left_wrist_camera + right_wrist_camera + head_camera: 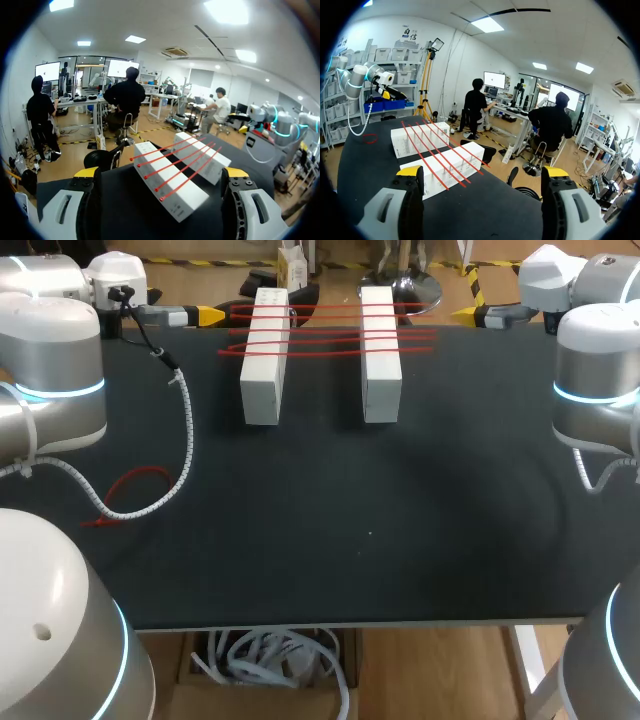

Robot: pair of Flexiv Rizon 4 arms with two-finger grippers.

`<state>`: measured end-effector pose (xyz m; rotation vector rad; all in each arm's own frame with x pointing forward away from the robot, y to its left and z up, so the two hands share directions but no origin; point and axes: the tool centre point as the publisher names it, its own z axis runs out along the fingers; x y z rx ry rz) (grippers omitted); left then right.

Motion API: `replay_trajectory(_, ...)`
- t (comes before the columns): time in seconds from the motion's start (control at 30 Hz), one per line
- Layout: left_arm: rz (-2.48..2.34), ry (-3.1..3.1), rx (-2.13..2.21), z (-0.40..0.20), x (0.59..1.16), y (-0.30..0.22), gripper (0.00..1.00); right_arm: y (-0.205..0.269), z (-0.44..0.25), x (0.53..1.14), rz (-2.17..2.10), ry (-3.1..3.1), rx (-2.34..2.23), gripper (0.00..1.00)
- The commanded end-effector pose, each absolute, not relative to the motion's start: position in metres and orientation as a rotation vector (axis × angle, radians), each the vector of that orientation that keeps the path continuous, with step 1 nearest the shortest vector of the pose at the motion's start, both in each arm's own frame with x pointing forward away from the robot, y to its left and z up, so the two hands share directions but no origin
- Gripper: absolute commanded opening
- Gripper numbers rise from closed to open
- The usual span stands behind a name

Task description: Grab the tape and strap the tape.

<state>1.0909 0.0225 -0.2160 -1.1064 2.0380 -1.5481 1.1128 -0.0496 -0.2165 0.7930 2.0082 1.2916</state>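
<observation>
Fingers (86, 173) of our left gripper (160, 174) and of our right gripper (482, 172) stand spread wide, holding nothing. Nearest us a loose red strand of tape (135, 482) lies on the black table mat (350, 540) beside our left arm's white coiled cable (186, 435), so a grab there could, we judge, snag the cable. Farther off, five straight red tape lines (330, 332) cross two white rectangular blocks (265, 365) standing near the far edge, where a sideways tug might drag them over; the wide mat nearer us gives better room.
</observation>
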Motion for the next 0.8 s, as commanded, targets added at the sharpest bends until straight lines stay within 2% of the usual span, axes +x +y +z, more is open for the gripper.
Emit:
replay_trajectory(0.03,-1.551,2.032,-1.104,-0.217,1.091,0.022,1.00,-0.050,-0.217,1.113,1.291,2.010,0.793,1.00)
replay_trajectory(0.53,-1.551,2.032,-1.104,-0.217,1.091,0.022,1.00,-0.050,-0.217,1.113,1.291,2.010,0.793,1.00)
replay_trajectory(0.8,-1.620,2.180,-0.785,-0.209,1.075,0.020,1.00,-0.050,-0.217,1.113,1.291,2.010,0.793,1.00)
